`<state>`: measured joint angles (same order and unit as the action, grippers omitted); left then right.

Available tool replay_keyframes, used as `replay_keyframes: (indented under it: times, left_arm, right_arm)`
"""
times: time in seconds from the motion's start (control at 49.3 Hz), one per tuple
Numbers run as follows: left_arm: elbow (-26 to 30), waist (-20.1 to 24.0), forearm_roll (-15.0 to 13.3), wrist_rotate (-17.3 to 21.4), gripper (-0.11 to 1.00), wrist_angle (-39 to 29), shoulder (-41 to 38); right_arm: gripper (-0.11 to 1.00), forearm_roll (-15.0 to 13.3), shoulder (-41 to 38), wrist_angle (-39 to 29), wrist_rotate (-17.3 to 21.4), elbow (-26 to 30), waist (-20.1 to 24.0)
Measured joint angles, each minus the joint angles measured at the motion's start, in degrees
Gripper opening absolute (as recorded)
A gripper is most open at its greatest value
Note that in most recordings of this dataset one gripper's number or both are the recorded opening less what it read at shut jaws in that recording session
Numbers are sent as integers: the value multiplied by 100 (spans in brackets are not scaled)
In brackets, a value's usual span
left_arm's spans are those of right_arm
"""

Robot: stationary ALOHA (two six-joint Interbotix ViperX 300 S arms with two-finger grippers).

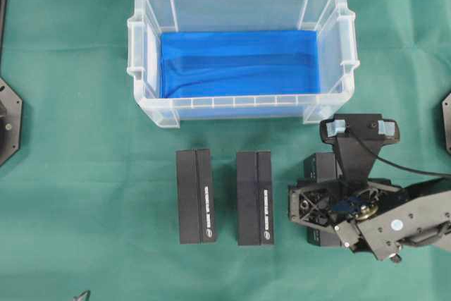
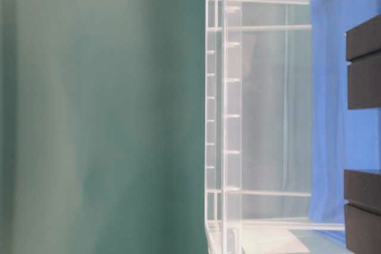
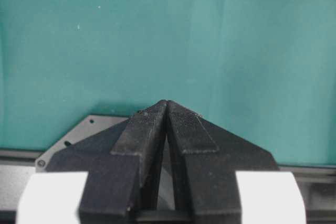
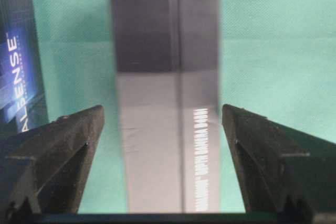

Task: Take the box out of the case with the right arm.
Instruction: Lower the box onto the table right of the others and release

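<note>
The case (image 1: 144, 68) is a clear plastic bin with a blue lining (image 1: 239, 61) and nothing inside it; its side wall (image 2: 229, 117) also shows in the table-level view. Three black boxes lie on the green cloth in front of it. My right gripper (image 1: 315, 206) hovers over the rightmost box (image 1: 318, 166) and hides most of it. In the right wrist view that box (image 4: 165, 77) lies lengthwise between the jaws of the right gripper (image 4: 163, 107), which stands open with green cloth showing on both sides. My left gripper (image 3: 167, 102) is shut on nothing over bare cloth.
Two other black boxes (image 1: 196, 195) (image 1: 255, 197) lie side by side left of the right gripper; the nearer one (image 4: 18, 61) shows at the left of the right wrist view. Black base plates (image 1: 8, 121) sit at the table's left and right edges.
</note>
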<state>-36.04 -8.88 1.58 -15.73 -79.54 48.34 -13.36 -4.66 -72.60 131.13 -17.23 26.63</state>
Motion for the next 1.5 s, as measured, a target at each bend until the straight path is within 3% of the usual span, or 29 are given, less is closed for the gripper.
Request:
replay_keyframes:
  times: [0.223,0.426,0.649,0.893,1.502]
  left_arm:
    - [-9,0,9,9,0,0,0]
    - [-9,0,9,9,0,0,0]
    - [-9,0,9,9,0,0,9]
    - [-9,0,0,9,0,0,18]
    - [0,0,0,9,0,0,18]
  right_arm:
    - [88,0,97,-97,-26,132,-9]
    - [87,-167,378,-800,-88,606,0]
    - [87,-510,598,-1872,-510,1397,-9]
    - [87,-589,624,-2654,-1011,2153,-9]
    - [87,-563,624,-2760,-1178,2188,-53]
